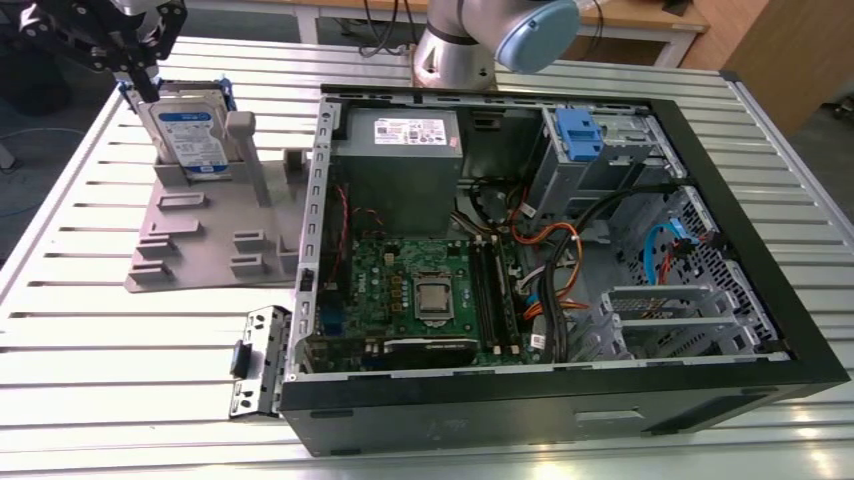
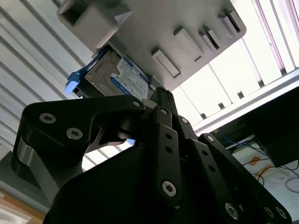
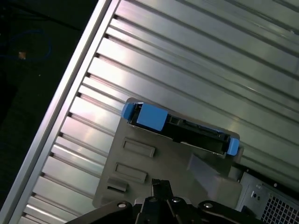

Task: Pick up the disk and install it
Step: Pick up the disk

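The disk [image 1: 191,132] stands on edge in a grey holder [image 1: 200,235] at the exterior view's far left; its white-and-blue label and blue frame show. My gripper [image 1: 139,82] hangs right over the disk's top edge. Whether it touches the disk I cannot tell. Its black fingers come together at the tips, with nothing seen between them. In the second wrist view the gripper [image 2: 159,92] points at the disk [image 2: 117,77] beside the holder [image 2: 154,32]. The first wrist view looks down on the disk's blue-ended top edge [image 3: 182,127], with the gripper [image 3: 161,183] apart from it.
An open computer case [image 1: 747,300] lies to the exterior view's right of the holder. It contains a motherboard [image 1: 414,290], a grey power supply [image 1: 396,150], cables, and a drive cage with a blue tab [image 1: 577,130]. A loose metal bracket [image 1: 260,360] lies by the case. The arm's base [image 1: 461,50] stands behind.
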Controlling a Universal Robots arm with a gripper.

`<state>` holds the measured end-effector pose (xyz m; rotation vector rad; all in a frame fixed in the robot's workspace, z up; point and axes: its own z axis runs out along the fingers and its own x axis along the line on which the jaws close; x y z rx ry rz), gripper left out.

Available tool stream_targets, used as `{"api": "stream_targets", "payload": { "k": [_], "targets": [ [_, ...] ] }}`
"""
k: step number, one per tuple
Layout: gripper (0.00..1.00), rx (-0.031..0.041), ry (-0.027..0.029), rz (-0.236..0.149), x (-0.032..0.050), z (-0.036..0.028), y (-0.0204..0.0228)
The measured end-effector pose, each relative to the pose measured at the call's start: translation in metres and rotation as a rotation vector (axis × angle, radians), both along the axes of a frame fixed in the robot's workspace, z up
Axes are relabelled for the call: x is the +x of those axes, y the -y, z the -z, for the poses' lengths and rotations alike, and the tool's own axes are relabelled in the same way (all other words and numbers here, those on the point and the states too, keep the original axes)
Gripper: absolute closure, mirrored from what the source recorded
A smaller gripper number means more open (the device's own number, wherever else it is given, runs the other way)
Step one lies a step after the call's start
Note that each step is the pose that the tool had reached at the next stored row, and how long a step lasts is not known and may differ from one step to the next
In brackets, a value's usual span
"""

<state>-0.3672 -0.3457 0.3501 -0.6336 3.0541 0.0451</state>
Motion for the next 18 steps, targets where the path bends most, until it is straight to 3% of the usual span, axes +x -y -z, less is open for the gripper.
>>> {"api": "stream_targets", "payload": {
  "k": [18],
  "targets": [
    [0.9, 0.0, 0.0, -0.154, 0.0, 0.0, 0.0]
  ]
}}
